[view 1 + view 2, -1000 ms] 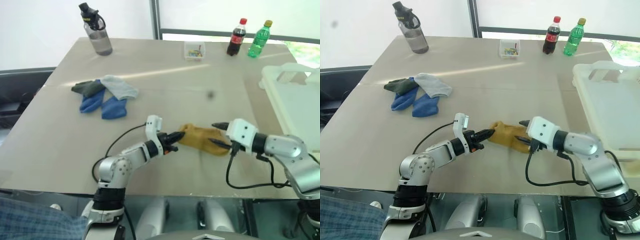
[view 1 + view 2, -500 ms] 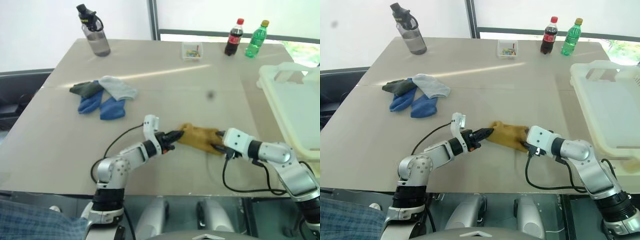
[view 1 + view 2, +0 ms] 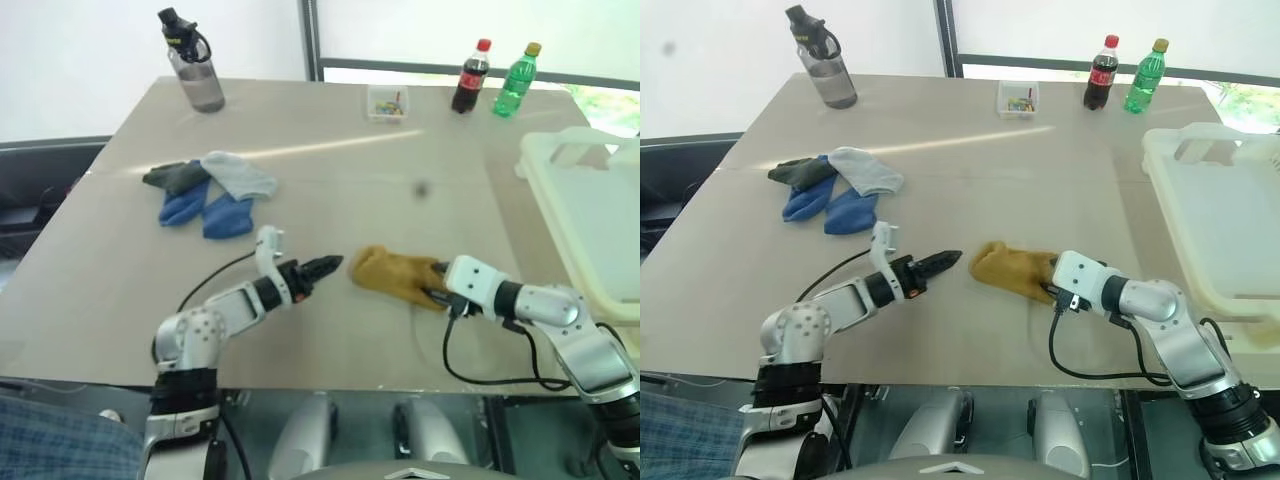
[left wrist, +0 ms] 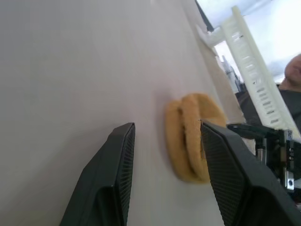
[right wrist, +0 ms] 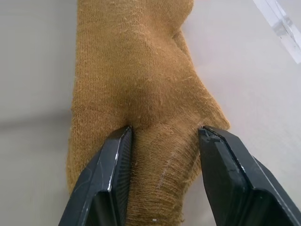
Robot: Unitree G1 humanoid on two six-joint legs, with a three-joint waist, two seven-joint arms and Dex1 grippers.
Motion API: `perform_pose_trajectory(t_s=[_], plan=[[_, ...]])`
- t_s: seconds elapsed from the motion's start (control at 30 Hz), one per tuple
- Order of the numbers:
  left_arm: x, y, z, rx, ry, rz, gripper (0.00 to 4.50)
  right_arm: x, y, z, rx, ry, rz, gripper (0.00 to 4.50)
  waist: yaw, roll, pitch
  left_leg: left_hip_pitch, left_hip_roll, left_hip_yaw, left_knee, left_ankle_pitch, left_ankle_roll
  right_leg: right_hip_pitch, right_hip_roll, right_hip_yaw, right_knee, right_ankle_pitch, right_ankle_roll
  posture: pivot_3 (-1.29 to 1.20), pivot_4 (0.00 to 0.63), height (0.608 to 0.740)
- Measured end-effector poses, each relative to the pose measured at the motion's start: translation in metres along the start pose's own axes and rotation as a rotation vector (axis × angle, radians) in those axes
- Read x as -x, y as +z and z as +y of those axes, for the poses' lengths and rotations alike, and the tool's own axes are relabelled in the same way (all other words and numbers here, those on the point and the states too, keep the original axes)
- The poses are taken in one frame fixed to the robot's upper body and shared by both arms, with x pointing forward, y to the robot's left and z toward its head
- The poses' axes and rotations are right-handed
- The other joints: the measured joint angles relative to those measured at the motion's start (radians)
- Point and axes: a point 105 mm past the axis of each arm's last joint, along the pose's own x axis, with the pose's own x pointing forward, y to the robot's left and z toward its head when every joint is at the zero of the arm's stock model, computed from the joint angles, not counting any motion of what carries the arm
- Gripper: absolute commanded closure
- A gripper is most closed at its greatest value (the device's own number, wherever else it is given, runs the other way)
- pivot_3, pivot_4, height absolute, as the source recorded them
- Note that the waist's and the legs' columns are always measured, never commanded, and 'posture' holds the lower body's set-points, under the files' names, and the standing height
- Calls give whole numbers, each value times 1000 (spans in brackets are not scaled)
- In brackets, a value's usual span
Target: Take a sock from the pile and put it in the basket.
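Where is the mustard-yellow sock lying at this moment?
The mustard-yellow sock lies flat on the table near its front edge, between the two grippers. The right gripper straddles one end with open fingers; the left gripper is just clear of the other.

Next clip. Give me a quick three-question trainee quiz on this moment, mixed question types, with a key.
1. True or false: the left end effector is gripping the yellow sock.
2. Multiple choice: where do the right end effector's fingers stand? A) spread over the sock's end, pressing into the knit; B) above the basket; C) at the pile.
3. Short answer: what stands at the table's far edge, to the right of the small clear box?

Key
1. False. It is open and clear of the sock, with bare table between them.
2. A.
3. A cola bottle and a green bottle.
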Motion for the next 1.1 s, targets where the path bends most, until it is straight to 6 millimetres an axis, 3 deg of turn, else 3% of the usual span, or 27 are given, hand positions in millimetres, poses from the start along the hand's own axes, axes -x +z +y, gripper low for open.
perform_pose_trajectory(t_s=[0.13,0.5,0.67,0.97,1.1], plan=[[-18,-10,-13,22,-66,64,2185,-1,1,1,-2,-1,-4,2186,-2,0,0,0,0,0,0,0,0,0,0,0,0,0,0,0,150,740],[-33,-11,-23,130,-154,77,2185,-3,3,2,3,-4,-7,2186,-4,-1,-1,0,0,0,0,0,0,0,0,0,0,0,0,0,150,740],[-28,14,-45,197,-309,-18,2185,-4,4,3,2,-5,-14,2186,-11,-1,-1,-1,1,0,0,0,0,-1,1,0,0,0,0,0,150,740],[-27,19,-72,197,-454,-44,2185,-5,5,3,0,-7,-18,2186,-18,-1,-1,-1,0,0,-1,0,0,-1,0,0,0,0,0,0,150,740],[-28,14,-74,187,-461,-26,2185,-5,5,3,0,-7,-18,2186,-19,-1,-1,-1,0,0,-1,0,0,-1,0,0,0,0,0,0,150,740]])
